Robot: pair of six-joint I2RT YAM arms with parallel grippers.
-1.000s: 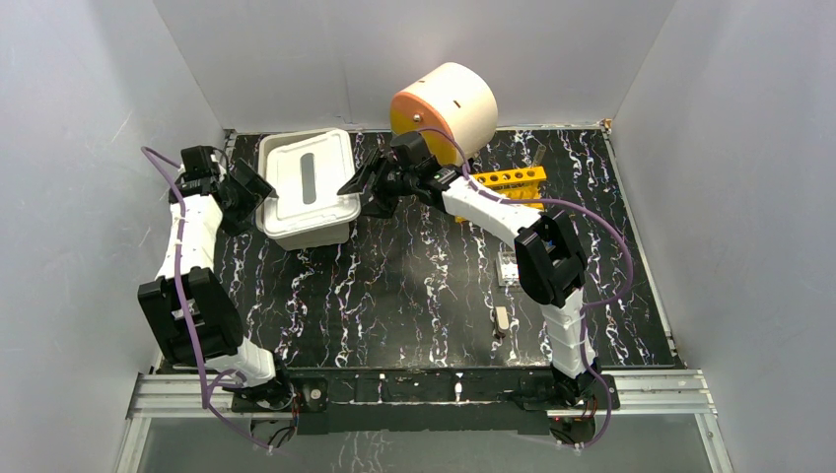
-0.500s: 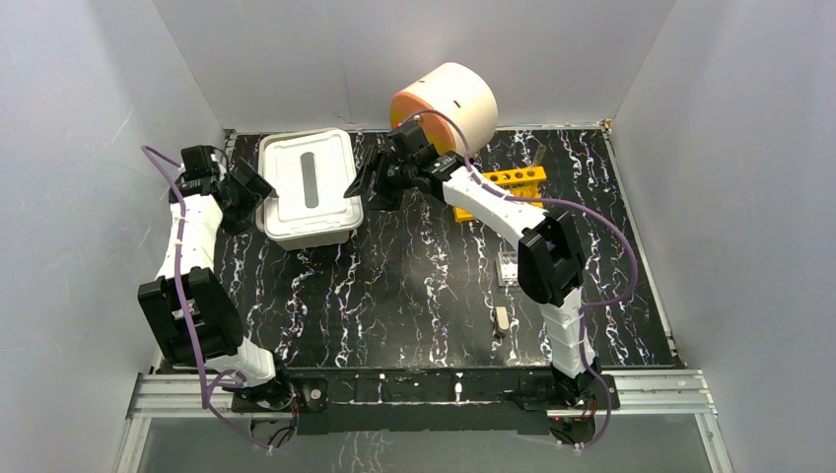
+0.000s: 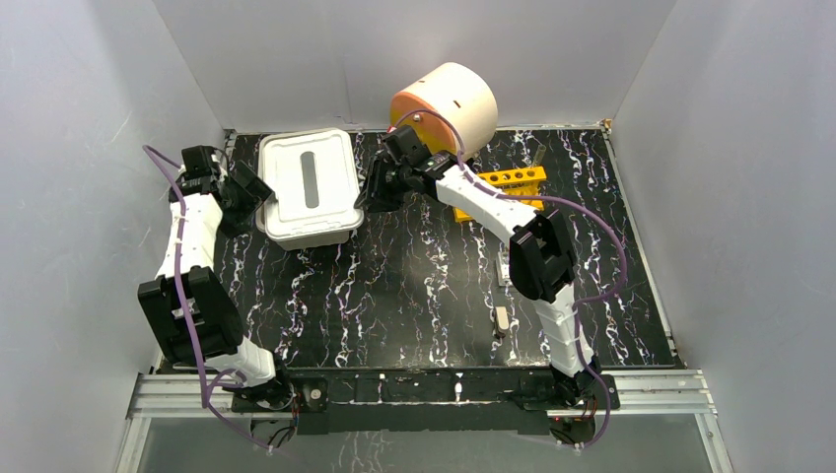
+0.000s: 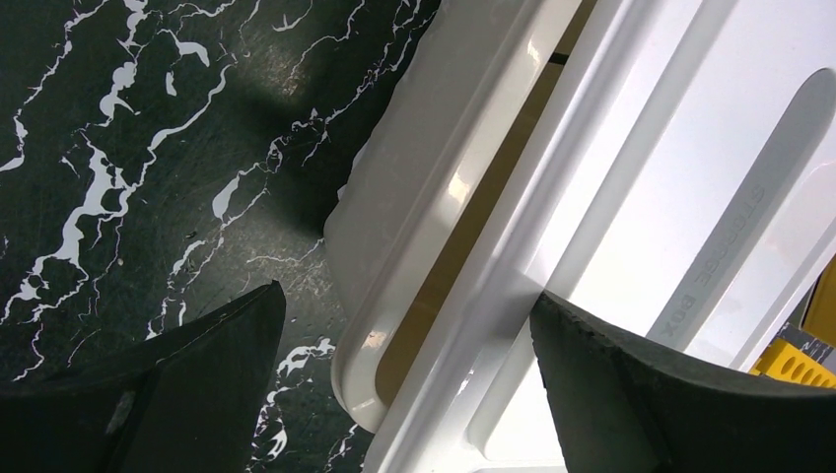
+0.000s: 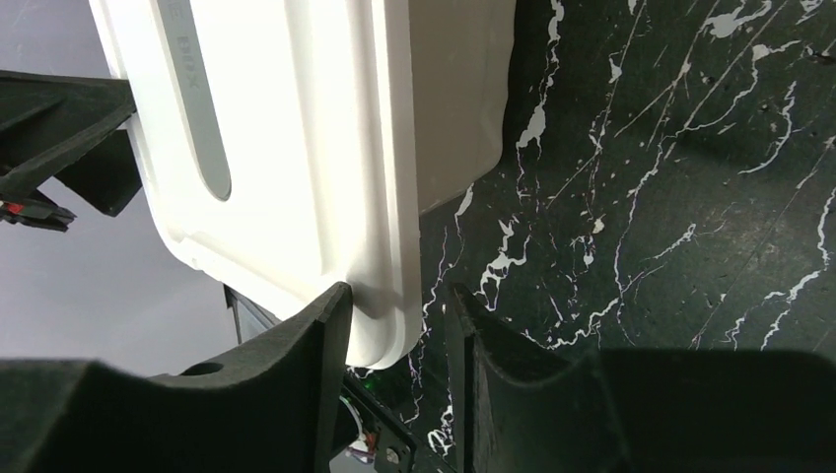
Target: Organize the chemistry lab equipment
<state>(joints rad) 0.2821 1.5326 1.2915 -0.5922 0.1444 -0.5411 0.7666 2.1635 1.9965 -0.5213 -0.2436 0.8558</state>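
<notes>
Lid (image 3: 308, 177) was skewed on the white tub (image 3: 306, 234) a second ago; it still sits askew. Tub has also stayed in the same spot on the table (image 3: 414, 296).

Right gripper (image 3: 370, 190) has come onto the lid's right edge, jaws narrowed from wide to partway. Left gripper (image 3: 251, 192) hasn't moved: jaws wide apart at the tub's left side, holding nothing.

My read: I'm seating the lid, or setting up to lift it. Can't tell which.

Either way the loose kit isn't sorted. A small clear piece (image 3: 508, 266) and a stubby tool (image 3: 502, 318) lie out on the table by the right arm, well apart from the tub. Yellow rack (image 3: 503, 180) is beside the cream-and-orange drum (image 3: 449, 103).

Views:
- Top: lid looks offset, and only this view shows the loose pieces. Can't resolve the right gripper's grip.
- Right wrist: lid rim sits between the fingers, one finger against the lid and a sliver of table showing beside the other. Not clamped yet.
- Left wrist: open slot between lid and tub rim on that side, so the lid isn't pressed home. Contents not readable.
</notes>
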